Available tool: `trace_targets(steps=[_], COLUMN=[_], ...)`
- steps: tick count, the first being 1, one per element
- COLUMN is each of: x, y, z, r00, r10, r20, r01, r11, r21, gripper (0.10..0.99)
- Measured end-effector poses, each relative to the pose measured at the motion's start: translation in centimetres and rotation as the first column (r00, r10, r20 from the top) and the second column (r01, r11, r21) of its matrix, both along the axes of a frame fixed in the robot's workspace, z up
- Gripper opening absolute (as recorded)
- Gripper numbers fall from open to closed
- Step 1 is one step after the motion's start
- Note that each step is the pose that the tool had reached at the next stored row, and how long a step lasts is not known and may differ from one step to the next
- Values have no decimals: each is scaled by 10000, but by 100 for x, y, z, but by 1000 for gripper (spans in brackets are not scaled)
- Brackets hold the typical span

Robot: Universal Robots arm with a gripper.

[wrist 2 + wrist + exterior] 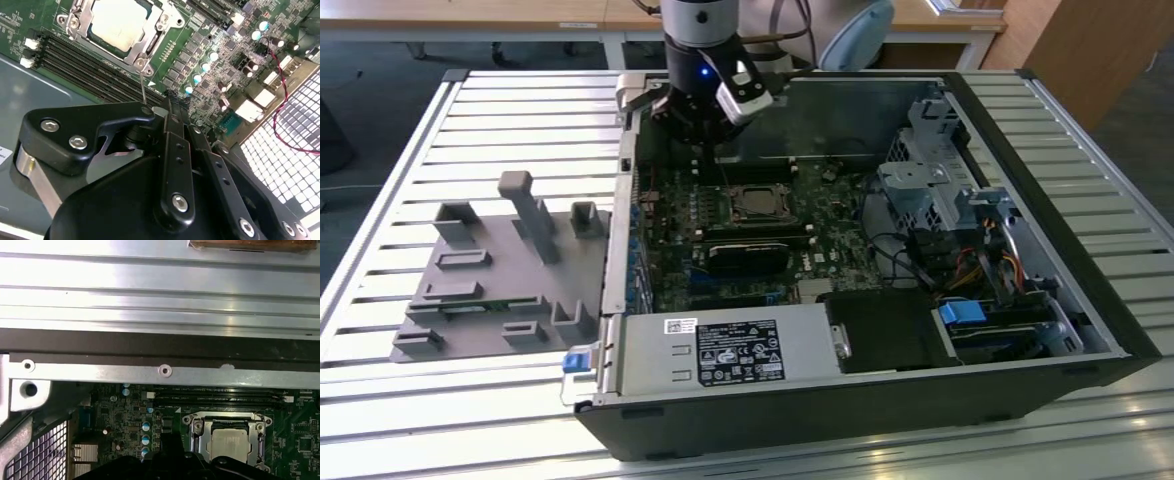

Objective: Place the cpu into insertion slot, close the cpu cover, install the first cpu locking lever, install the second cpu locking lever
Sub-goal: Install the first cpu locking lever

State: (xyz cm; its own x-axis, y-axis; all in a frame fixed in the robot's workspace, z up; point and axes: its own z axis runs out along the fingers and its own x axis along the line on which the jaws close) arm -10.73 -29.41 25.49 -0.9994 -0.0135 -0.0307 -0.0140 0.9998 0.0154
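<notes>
- The counter point(440, 420), slatted metal, carries an open case point(854, 410) from centre to 3 o'clock in the exterior view. A grey fixture point(480, 270) sits at 9 o'clock, apart from the case.
- The arm point(700, 30) comes in at 12 o'clock and hangs over the case's far corner, above the board point(30, 15).
- The pincer point(162, 106) hovers low over the board, close beside the slot. It is together, and grips nothing.
- The cover point(112, 50) looks folded down flat, framing the chip through its window.
- The slot point(731, 203) lies just toward 12 o'clock of the exterior view's centre. The cpu point(117, 22) is seated in it, silvery top up.
- A thin wire lever point(143, 87) stands up from a corner of the cover, its end right at the pincer's tip. Whether the two touch is unclear.
- Judging by this, seating and covering appear done, and the first lever is the step in hand.
- That step seems to call for swinging the wire down flat beside the slot and tucking it under its catch. The push should be steady, since so thin a rod could bend or slip away.
</notes>
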Motion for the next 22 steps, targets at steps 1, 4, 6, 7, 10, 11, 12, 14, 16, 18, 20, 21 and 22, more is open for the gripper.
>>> trace_targets(steps=[1,4,6,7,10,11,12,14,16,18,20,21,22], x=[-2,-2,-2,-2,0,1,3,12,23,34,52,62,72], y=[5,23,32,37,49,52,53,54,54,55,55,55,55], z=[0,-1,-2,-3,-5,-6,-6,-8,-9,-10,-11,-11,-12], r00=[10000,10000,10000,10000,10000,10000,10000,10000,10000,10000,10000,10000,10000], r10=[-3,-5,-5,-5,-5,-4,-4,-5,-5,-5,-5,-5,-5], r20=[0,0,0,-1,0,0,-1,-1,-1,-1,-1,-2,-2], r01=[3,5,5,5,5,4,4,5,5,5,5,5,5], r11=[10000,10000,10000,10000,10000,10000,10000,10000,10000,10000,10000,10000,10000], r21=[-1,1,3,4,8,9,10,17,22,24,25,24,24], gripper=[118,118,118,118,118,118,118,118,118,118,118,118,118])
